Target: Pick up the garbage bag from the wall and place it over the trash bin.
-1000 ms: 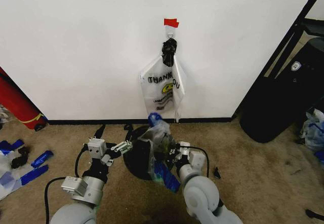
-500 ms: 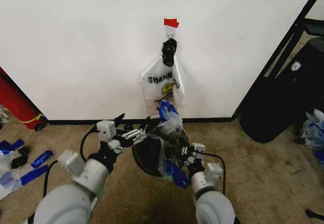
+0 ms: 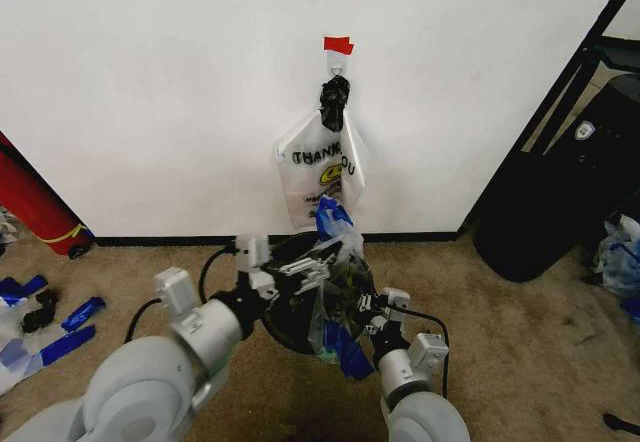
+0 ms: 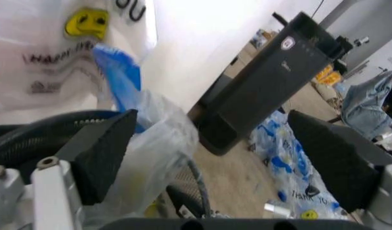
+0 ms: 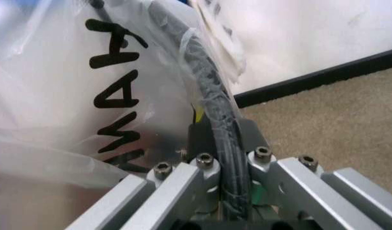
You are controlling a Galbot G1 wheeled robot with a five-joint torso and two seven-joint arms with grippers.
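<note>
The trash bin (image 3: 283, 310), round black wire mesh, stands on the carpet close to the white wall (image 3: 150, 82). The garbage bag (image 3: 338, 252), clear plastic with blue patches, lies draped over the bin's right rim. My right gripper (image 3: 366, 308) is shut there, pinching the plastic (image 5: 87, 96) against the rim (image 5: 212, 124). My left gripper (image 3: 314, 265) hovers open over the bin's mouth. Its pads (image 4: 100, 153) stand wide apart on either side of the bag (image 4: 154, 143).
A clear THANK YOU bag (image 3: 318, 172) hangs from the hook (image 3: 337, 62) under red tape (image 3: 338, 44). A big red cylinder (image 3: 30, 207) leans at the left and a black appliance (image 3: 560, 202) stands at the right. Loose bags (image 3: 40, 337) lie on the carpet.
My left arm has swung right and forward, bringing its gripper from beside the bin to over its mouth. The bin, bag and right gripper have shifted slightly right, toward the wall.
</note>
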